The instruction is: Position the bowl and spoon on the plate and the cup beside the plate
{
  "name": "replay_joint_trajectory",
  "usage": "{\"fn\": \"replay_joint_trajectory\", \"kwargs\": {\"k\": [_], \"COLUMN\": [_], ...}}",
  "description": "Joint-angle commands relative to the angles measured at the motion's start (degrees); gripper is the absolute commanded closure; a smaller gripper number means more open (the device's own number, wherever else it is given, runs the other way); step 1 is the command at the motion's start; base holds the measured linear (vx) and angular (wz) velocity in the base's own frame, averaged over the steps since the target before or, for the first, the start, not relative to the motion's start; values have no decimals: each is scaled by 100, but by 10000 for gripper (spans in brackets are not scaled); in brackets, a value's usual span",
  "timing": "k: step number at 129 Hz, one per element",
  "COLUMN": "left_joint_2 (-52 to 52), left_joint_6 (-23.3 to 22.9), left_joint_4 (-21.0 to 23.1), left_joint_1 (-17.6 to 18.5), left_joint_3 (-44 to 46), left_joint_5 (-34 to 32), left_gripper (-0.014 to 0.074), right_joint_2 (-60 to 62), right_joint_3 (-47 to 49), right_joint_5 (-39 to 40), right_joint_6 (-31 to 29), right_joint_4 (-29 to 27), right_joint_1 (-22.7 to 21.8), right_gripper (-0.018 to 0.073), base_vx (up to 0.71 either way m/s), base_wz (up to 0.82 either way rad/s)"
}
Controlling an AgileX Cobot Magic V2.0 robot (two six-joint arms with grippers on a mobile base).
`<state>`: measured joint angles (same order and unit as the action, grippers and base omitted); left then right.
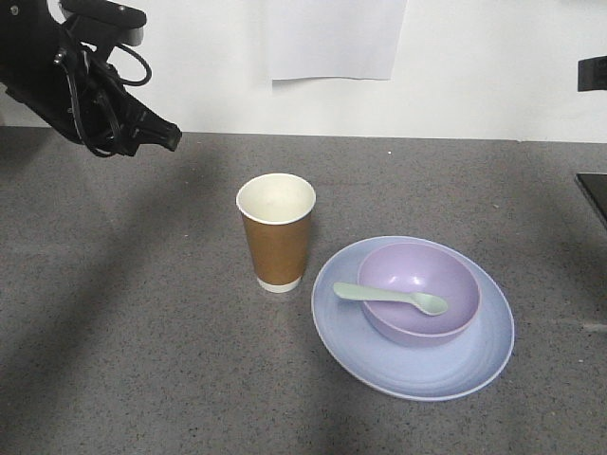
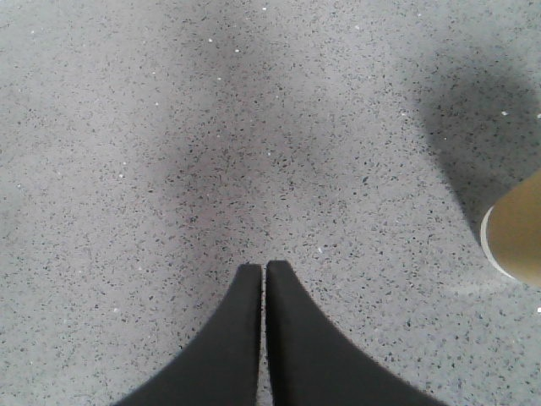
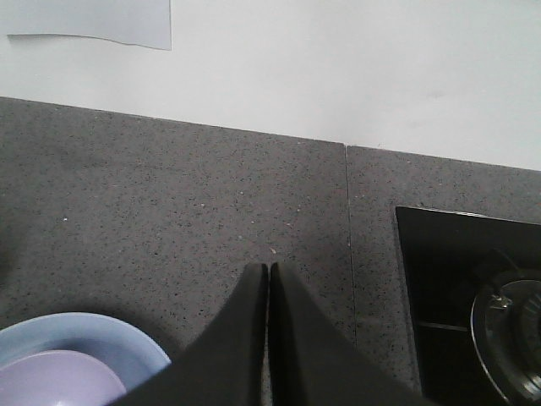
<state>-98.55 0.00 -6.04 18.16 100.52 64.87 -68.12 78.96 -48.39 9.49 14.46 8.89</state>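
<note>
The pale blue plate point(image 1: 408, 365) lies on the grey counter at the right of the front view. On it sits the lavender bowl point(image 1: 417, 313), and the mint-green spoon point(image 1: 389, 297) rests across the bowl with its scoop inside. Just left of the plate stands the brown paper cup point(image 1: 276, 232), upright, apart from the plate's rim. My left gripper point(image 1: 169, 136) hangs high at the far left, shut and empty; its wrist view shows the fingertips point(image 2: 264, 266) over bare counter with the cup point(image 2: 516, 233) at the right edge. My right gripper point(image 3: 269, 266) is shut and empty high at the far right.
A white sheet of paper point(image 1: 332, 38) hangs on the back wall. A black stove top point(image 3: 465, 296) with a burner is set into the counter at the far right, and its edge point(image 1: 595, 194) shows in the front view.
</note>
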Motion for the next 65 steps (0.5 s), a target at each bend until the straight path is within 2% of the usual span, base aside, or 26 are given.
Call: {"fn": "replay_joint_trajectory", "kwargs": {"k": [1,65], "left_joint_2": [307,307], "left_joint_6": [-39,-39], "left_joint_4": [24,24], "left_joint_1": [13,13], "left_joint_3": [129,129], "left_joint_5": [-130,-137], "left_gripper": [604,604], "right_joint_2": [106,106], "right_joint_3": [181,181], "right_joint_5": [333,333], "right_joint_6": [-30,-30], "right_joint_4": [140,140], "right_joint_1": [-29,-29], "right_gripper": [568,568], "base_vx": [0,0], "base_wz": [0,0]}}
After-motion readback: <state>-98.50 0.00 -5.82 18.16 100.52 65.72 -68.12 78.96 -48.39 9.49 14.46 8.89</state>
